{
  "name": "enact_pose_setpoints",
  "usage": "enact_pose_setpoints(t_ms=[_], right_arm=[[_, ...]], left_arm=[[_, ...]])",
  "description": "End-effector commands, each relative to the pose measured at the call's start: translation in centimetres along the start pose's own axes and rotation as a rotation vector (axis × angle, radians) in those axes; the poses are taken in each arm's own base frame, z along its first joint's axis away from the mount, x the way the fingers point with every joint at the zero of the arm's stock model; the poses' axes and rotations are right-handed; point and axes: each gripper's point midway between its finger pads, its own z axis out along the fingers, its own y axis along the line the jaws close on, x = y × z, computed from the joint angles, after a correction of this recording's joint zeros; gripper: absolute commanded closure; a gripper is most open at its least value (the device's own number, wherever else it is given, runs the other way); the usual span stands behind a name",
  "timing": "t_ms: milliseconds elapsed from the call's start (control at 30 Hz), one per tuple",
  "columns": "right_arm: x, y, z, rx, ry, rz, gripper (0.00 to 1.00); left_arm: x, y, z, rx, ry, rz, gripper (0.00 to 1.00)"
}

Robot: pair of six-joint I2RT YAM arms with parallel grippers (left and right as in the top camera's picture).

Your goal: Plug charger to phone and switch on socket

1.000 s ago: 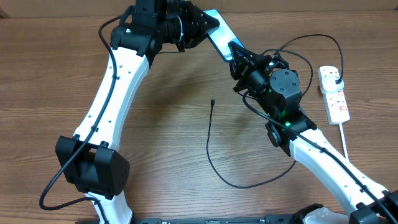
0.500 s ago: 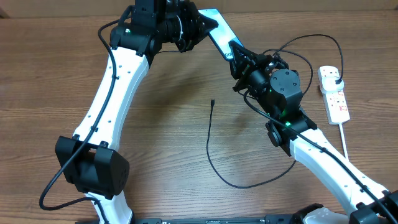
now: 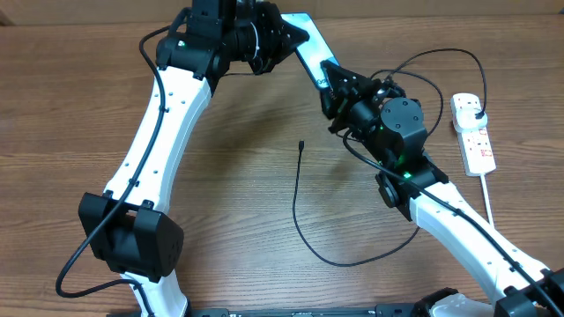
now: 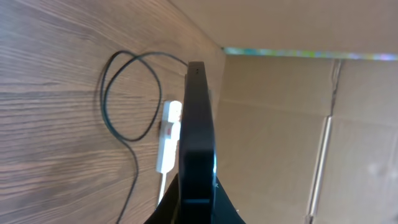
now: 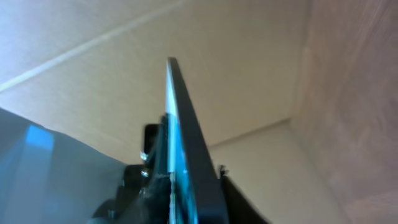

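The phone (image 3: 306,46) hangs tilted at the overhead view's top centre. Its upper end is clamped tight in the left gripper (image 3: 286,37) and its lower end sits between the fingers of the right gripper (image 3: 330,77) (whether those jaws press it, I cannot tell). Both wrist views show the phone edge-on, the left one with the socket (image 4: 168,140) and a loop of the charger (image 4: 107,102) beyond it. Overhead, the charger's tip lies on open table at mid-frame, and the socket sits near the right edge.
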Motion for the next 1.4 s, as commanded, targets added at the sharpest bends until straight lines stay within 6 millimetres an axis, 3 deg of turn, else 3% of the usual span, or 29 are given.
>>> enact_pose_setpoints(t_ms=[0,233,500,733,867,1000,1133,1367], right_arm=[[0.7,-0.5,0.3,0.031,0.031,-0.05,0.64],[-0.7,-3.5,0.0,0.157,-0.005,-0.219,0.39],[-3.5,-7.4,-1.3,0.351,-0.032,-0.479,0.19],[-3.4,-11.4,-3.2,0.525,0.124,-0.781,0.2],[-3.6,-13.3,-4.4,0.611,0.177,-0.837,0.21],[-3.5,-14.7,-5.4,0.665,0.239,-0.881,0.29],[-3.3,-15.4,-6.0,0.693,0.278,-0.897,0.4],[-2.8,-14.3,-6.2,0.717,0.316,-0.951,0.43]], left_arm=[[-0.6,0.0,-1.0,0.006,-0.001,0.097,0.96],[-2.0,3.0,-3.0,-0.065,-0.001,0.205,0.96],[-2.3,5.1,-5.9,-0.042,0.079,0.358,0.96],[-1.3,6.6,-8.6,0.014,0.163,0.416,0.96],[-0.1,7.2,-9.3,0.032,0.215,0.446,0.96],[1.4,8.0,-9.7,0.02,0.269,0.471,0.96],[1.9,8.4,-10.1,0.015,0.288,0.454,0.96],[-0.3,8.2,-11.8,0.126,0.241,0.398,0.96]])
